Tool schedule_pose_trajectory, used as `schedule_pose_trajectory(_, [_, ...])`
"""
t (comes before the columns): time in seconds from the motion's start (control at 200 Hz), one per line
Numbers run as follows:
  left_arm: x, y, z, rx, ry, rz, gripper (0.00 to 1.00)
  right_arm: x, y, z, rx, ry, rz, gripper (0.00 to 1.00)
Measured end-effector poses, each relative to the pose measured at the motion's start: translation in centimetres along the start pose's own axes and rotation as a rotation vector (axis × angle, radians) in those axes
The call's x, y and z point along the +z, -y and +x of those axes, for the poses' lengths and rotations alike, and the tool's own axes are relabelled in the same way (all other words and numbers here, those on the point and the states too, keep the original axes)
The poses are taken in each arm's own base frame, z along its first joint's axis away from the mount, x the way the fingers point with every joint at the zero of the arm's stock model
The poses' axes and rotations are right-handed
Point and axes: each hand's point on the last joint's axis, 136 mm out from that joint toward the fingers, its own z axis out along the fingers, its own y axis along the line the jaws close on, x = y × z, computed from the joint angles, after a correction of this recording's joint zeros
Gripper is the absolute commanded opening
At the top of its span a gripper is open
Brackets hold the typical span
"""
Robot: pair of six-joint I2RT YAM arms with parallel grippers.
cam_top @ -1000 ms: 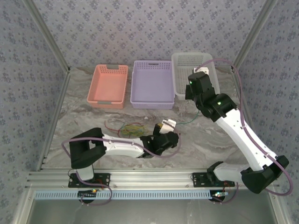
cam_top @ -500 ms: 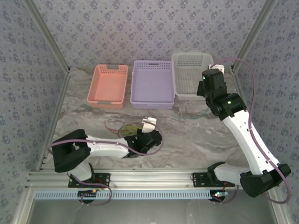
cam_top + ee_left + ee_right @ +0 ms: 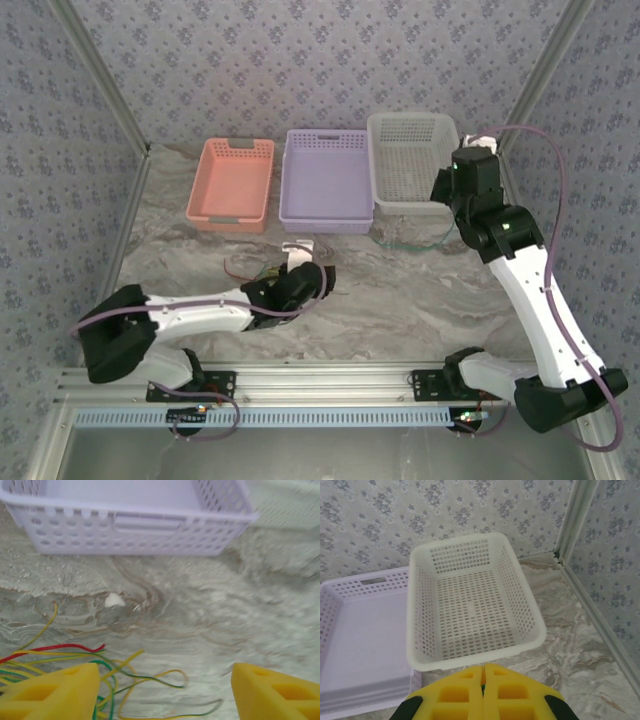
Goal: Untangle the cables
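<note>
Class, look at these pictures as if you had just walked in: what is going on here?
Two robot arms are working on a tangle of thin cables on the table. The left tool hangs open just above them, in front of the lilac basket, holding nothing. The right tool is shut, raised near the white basket. One green cable lies stretched below that arm; whether it is gripped cannot be told.

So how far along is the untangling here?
Done: nothing sorted yet; the pink basket, purple basket and white basket are empty. In hand: the right fingers are shut, apparently on one green cable trailing out near the white basket. The left fingers are open above the pile. Left: its red, yellow and green cables lie looped together.
</note>
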Motion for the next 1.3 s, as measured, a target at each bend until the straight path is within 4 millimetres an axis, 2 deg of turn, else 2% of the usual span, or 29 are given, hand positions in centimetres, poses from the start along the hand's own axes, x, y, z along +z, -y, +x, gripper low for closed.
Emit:
schedule_pose_trajectory(0.235, [-5.0,4.9,-7.0,-0.056,0.056,0.168,0.77,0.1,-1.8,1.0,0.008,-0.015,-0.096,0.0])
schedule_pose_trajectory(0.3, [-5.7,6.1,-8.1,-0.038,0.047,0.2,0.77,-0.1,-2.6,1.0,0.005,-0.013,-0.128,0.0])
schedule_pose_trajectory(0.38, [-6.2,7.4,-8.5,0.008,0.015,0.226,0.77,-0.2,-3.4,1.0,-0.002,-0.012,-0.162,0.0])
schedule_pose_trajectory(0.49, [-5.6,9.0,-8.4,0.095,-0.047,0.223,0.77,-0.3,-4.6,1.3,-0.033,-0.02,-0.199,0.0])
schedule_pose_trajectory(0.595, [-4.6,9.7,-7.8,0.174,-0.098,0.201,0.75,-0.3,-5.7,1.9,-0.076,-0.035,-0.224,0.0])
schedule_pose_trajectory(0.72, [-4.2,9.9,-6.3,0.291,-0.177,0.202,0.7,-0.3,-6.8,2.4,-0.133,-0.043,-0.249,0.0])
schedule_pose_trajectory(0.919, [-4.1,11.5,-3.6,0.469,-0.325,0.293,0.66,-0.6,-8.3,3.0,-0.243,-0.046,-0.301,0.0])
schedule_pose_trajectory(1.114, [-4.2,11.3,-1.6,0.525,-0.445,0.368,0.64,-0.5,-9.1,3.5,-0.298,-0.056,-0.327,0.0])
schedule_pose_trajectory(1.189, [-4.0,11.1,-1.3,0.533,-0.469,0.374,0.6,-0.5,-9.2,3.6,-0.308,-0.055,-0.33,0.0])
schedule_pose_trajectory(1.304, [-3.7,11.0,-0.6,0.55,-0.493,0.383,0.49,-0.7,-9.4,3.5,-0.319,-0.05,-0.338,0.0])
